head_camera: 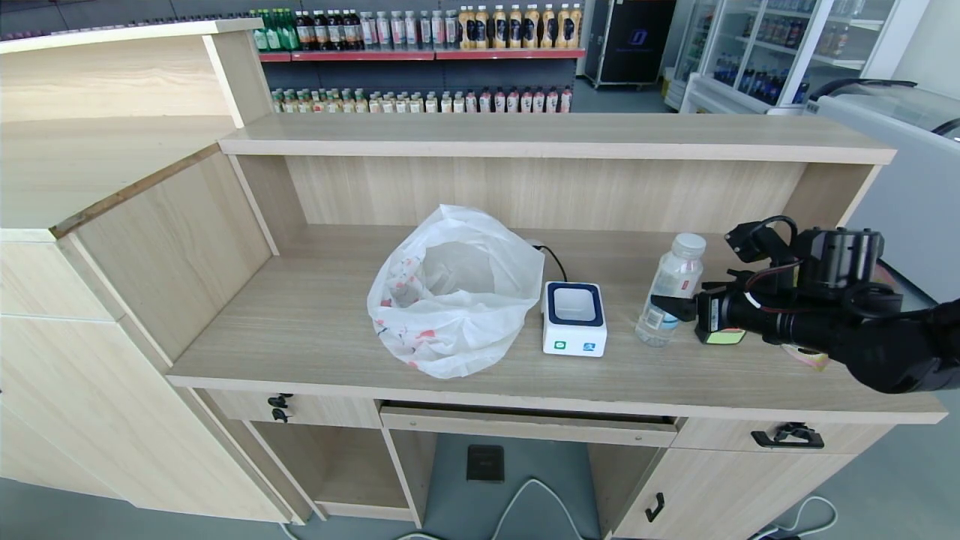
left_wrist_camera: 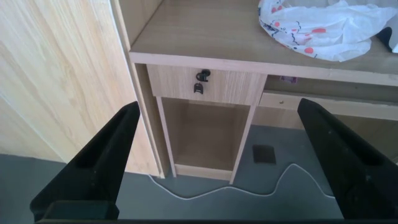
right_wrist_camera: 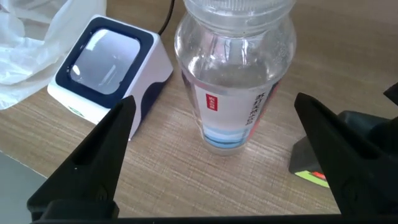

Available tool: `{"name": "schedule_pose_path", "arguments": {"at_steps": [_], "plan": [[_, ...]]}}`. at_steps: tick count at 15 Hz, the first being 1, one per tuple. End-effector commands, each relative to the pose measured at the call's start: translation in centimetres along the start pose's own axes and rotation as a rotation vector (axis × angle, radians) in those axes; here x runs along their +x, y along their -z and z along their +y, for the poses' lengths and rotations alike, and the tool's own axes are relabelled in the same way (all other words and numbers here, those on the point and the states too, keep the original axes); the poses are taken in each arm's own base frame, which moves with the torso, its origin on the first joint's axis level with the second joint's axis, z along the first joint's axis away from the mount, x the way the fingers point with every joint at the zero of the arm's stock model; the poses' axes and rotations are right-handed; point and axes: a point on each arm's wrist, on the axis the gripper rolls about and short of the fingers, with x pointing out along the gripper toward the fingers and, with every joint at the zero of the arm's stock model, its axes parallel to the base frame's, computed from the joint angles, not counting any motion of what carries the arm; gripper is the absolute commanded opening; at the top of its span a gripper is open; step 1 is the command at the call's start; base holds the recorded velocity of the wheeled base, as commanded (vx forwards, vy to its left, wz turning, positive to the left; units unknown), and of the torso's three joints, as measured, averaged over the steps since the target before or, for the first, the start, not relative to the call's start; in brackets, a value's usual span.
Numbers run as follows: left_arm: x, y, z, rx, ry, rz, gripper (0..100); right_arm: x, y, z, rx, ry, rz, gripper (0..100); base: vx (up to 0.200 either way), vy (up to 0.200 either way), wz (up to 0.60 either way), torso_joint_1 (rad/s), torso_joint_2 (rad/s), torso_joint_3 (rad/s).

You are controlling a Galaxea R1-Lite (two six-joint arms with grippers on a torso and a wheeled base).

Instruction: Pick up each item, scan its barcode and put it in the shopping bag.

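Bottle (head_camera: 671,289) between right gripper's (right_wrist_camera: 214,118) jaws

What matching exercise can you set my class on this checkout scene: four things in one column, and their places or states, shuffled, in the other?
Things:
1. shopping bag
2. scanner
3. bottle
4. left tool

Places or states:
A. white box with a dark blue frame
B. open, held low, facing the drawer
C. crumpled, mouth open, left of the scanner
D. upright, right of the scanner

Pairs: 1-C, 2-A, 3-D, 4-B
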Motion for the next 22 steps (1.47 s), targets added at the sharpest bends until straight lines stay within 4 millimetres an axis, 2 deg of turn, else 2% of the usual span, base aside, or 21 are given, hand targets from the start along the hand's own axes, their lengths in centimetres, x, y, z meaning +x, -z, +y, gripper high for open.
{"name": "schedule_pose_path", "arguments": {"at_steps": [1, 8, 21, 22], "plan": [[0.0, 0.0, 0.0, 0.0, -0.001, 0.0, 100, 1.2, 1.2, -0.1, 0.004, -0.026, 0.009, 100, 0.0, 0.0, 0.0, 0.0, 0.0, 0.0], [0.0, 0.0, 0.0, 0.0, -0.001, 0.0, 100, 3.7, 1.9, -0.4, -0.014, -0.119, -0.057, 100, 0.0, 0.0, 0.0, 0.0, 0.0, 0.0], [0.0, 0.0, 0.0, 0.0, -0.001, 0.0, 100, 5.9, 2.8, -0.4, -0.025, -0.176, -0.104, 100, 0.0, 0.0, 0.0, 0.0, 0.0, 0.0], [0.0, 0.0, 0.0, 0.0, -0.002, 0.0, 100, 6.0, 2.7, -0.5, -0.025, -0.176, -0.108, 0, 0.0, 0.0, 0.0, 0.0, 0.0, 0.0]]}}
